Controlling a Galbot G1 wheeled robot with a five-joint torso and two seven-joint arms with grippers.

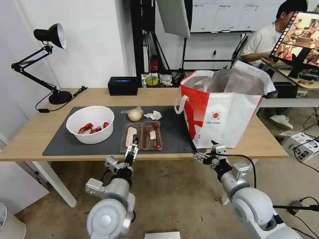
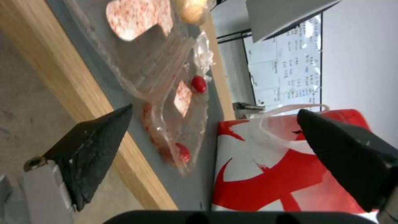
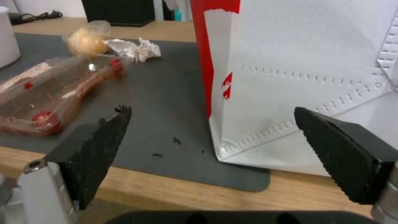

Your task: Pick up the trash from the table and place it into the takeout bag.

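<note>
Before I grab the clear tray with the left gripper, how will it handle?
The tray looks thin, so it will probably flex or crumple when pinched. Its loose leftovers could spill if it tilts. It is likely light. The left gripper is open at its near edge.

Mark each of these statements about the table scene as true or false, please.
1. The left gripper is open, at the near edge of the clear plastic tray. True.
2. The white bowl already sits inside the takeout bag. False: it stands on the dark grey mat.
3. The right gripper holds the crumpled tissue. False: it is open, and the tissue lies on the mat.
4. The bagged bun lies beside the tissue. True.
</note>
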